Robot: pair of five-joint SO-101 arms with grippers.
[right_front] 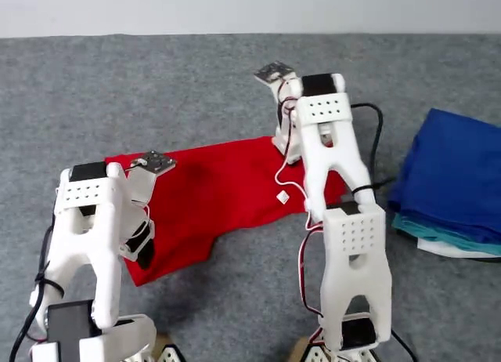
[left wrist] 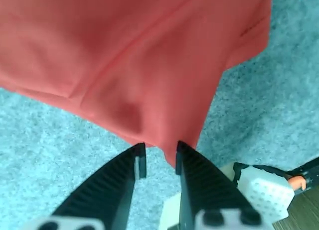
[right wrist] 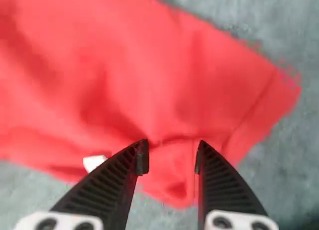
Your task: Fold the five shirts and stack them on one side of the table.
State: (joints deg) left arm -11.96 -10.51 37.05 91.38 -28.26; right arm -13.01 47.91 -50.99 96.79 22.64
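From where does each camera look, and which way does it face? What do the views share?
High view: fixed above, at the arms' base side, facing down over the grey table; left arm and right arm show from behind.
Left wrist view: on the left wrist, facing down past the open left pincer at a corner of the red shirt.
Right wrist view: on the right wrist, facing down past the open right pincer at the red shirt.
Shared: all three show the red shirt.

One red shirt point(right_front: 223, 193), one stack of folded shirts point(right_front: 454, 174), two arms point(right_front: 94, 221) point(right_front: 344, 213)
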